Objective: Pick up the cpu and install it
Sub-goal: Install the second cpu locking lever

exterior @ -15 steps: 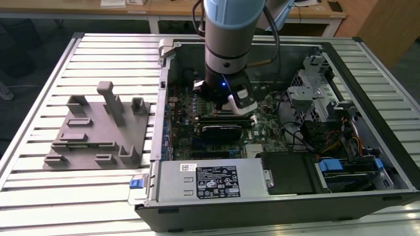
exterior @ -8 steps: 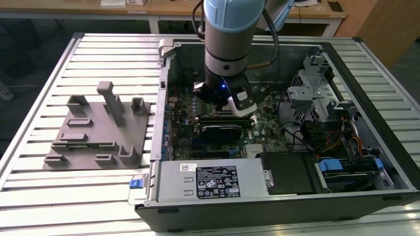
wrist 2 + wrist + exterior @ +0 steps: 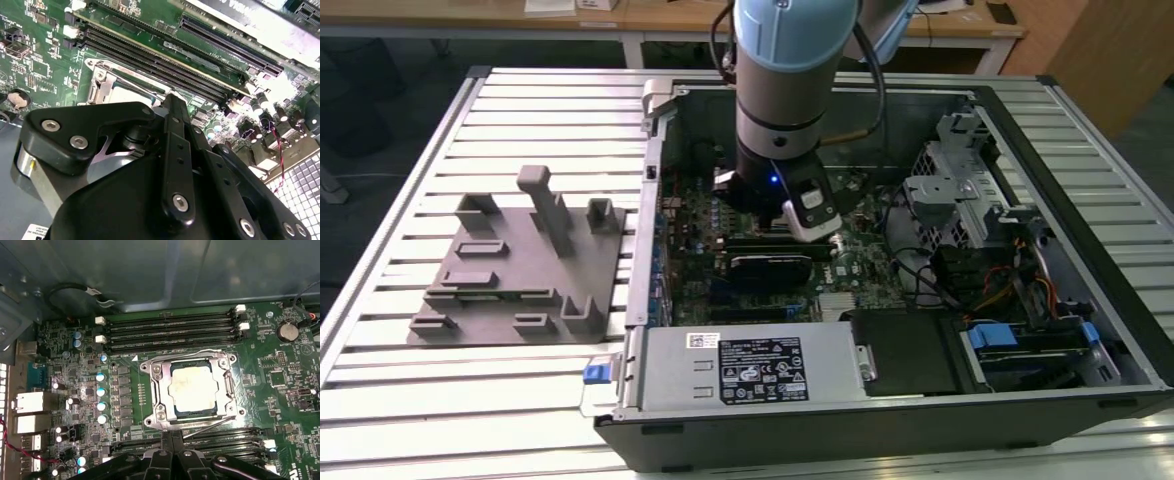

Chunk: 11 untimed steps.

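The cpu is a pale silver square lying flat in the motherboard's socket, with the metal frame around it. A thin wire lever runs along the socket's side nearest my gripper. My gripper hovers just beside that edge of the socket, its two black fingers pressed together with nothing between them. In the second wrist view the gripper is seen from behind, and a corner of the cpu and its frame peek past it. In the exterior view the gripper is low inside the open computer case.
Memory slots run along both sides of the socket, with capacitors and a coin battery nearby. The power supply, drive cage and cables crowd the case. A grey plastic fixture sits on the slatted table.
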{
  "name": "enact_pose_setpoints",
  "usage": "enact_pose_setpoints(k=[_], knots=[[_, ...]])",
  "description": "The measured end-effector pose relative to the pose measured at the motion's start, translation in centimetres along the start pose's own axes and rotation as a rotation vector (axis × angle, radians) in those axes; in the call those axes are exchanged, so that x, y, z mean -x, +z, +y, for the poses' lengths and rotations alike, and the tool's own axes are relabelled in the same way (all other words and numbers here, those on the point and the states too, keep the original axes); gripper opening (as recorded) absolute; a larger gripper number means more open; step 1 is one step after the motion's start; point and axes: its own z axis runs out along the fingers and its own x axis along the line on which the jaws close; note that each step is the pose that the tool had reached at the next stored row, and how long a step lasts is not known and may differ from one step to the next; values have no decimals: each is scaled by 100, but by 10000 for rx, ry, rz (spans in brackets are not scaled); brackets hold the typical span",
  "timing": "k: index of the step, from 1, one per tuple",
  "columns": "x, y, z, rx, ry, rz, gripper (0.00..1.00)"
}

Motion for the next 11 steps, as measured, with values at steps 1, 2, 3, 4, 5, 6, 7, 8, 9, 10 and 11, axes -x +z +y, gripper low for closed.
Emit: enact_pose_setpoints(k=[1,2,3,4,5,6,7,8,9,10,11], knots=[[-2,3,-7,0,1,0,11],[-6,7,-11,1,1,-2,11],[-13,13,-14,1,0,-2,11],[-22,21,-18,2,0,-3,11],[-35,31,-22,0,0,-2,11],[-47,42,-26,1,0,-4,11],[-56,50,-29,1,0,-4,11],[-62,56,-31,0,0,-4,11],[-64,60,-33,-1,0,-4,11],[-65,64,-34,0,-2,-4,11],[-66,70,-35,1,-2,-4,11]])
